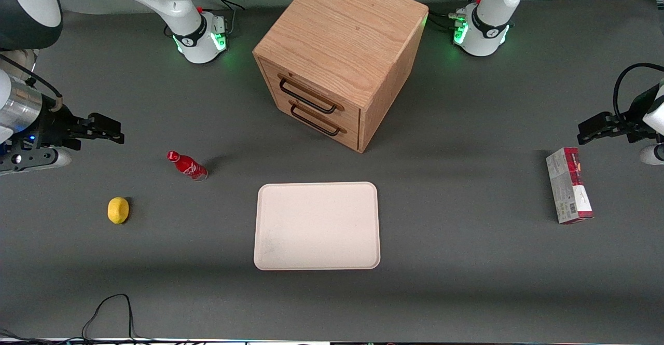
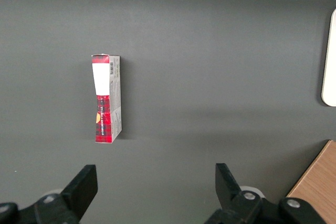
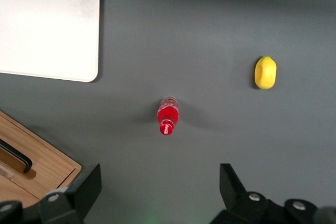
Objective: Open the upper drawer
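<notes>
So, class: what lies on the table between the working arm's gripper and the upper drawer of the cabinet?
In the front view, only the red bottle stands near that stretch, slightly nearer the camera than the line from the open gripper to the upper drawer; otherwise bare table.

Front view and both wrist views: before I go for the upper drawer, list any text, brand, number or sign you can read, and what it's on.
No text can be read in any view.
Red bottle: white script on its side, too blurred to read.
Red-and-white box: barcode and fine print, too small to read.
Upper drawer, tray, lemon: no markings.
Pincer: open, hovering toward the working arm's end of the table, no label.
</notes>
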Motion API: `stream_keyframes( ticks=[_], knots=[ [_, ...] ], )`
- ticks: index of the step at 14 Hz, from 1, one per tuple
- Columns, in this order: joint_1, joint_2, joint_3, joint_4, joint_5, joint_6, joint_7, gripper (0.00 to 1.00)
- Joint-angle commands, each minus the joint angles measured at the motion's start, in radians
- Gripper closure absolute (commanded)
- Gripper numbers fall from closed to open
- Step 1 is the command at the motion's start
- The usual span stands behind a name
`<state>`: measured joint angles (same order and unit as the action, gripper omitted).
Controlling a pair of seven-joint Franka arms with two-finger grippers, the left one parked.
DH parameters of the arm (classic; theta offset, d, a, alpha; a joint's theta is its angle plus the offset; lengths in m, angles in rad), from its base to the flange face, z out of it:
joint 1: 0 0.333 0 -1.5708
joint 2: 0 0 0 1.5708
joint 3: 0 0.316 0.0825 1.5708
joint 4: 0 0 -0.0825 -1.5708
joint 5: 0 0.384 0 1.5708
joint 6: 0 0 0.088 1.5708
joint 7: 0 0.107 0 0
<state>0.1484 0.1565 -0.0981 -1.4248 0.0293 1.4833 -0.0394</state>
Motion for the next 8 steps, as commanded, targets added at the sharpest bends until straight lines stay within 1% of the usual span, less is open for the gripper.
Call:
stream_keyframes(
  ticks=[1,8],
  knots=[
    [-0.010,-0.011,0.015,0.012,-0.014,-0.029,0.022,0.00],
    [-0.009,-0.009,0.008,0.018,-0.003,-0.034,0.027,0.00]
  ],
)
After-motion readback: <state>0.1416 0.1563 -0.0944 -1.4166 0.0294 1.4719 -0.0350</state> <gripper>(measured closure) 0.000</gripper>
